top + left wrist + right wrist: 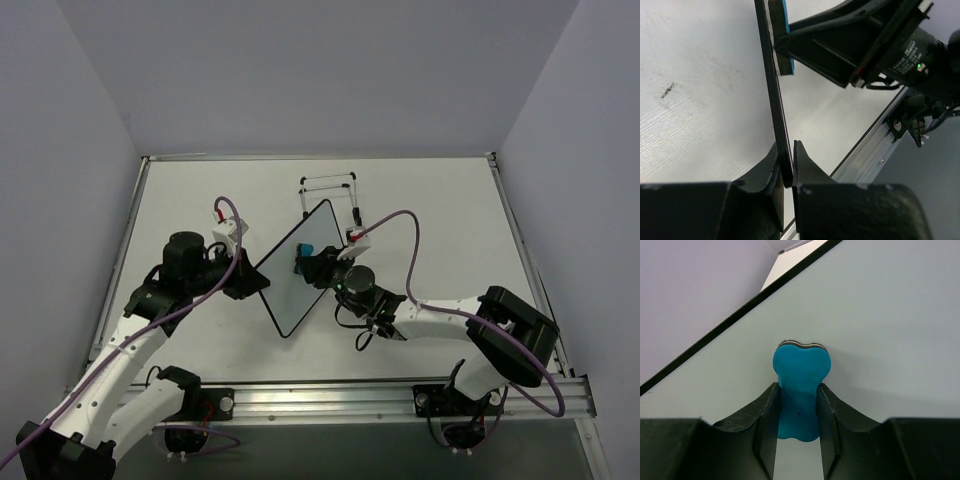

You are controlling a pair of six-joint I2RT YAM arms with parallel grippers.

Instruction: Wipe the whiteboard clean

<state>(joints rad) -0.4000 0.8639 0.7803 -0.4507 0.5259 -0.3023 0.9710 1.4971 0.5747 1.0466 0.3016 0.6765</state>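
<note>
The whiteboard is a white board in a thin black frame, held up off the table and tilted. My left gripper is shut on its left edge; in the left wrist view the board's edge runs between the gripper jaws. My right gripper is shut on a small blue eraser pressed flat against the board's face. In the right wrist view the eraser sits between the gripper jaws on the white board, which shows no writing there.
A thin wire easel stand stands on the table behind the board. A metal rail runs along the near edge. Purple cables loop over both arms. A small dark mark is on the table surface.
</note>
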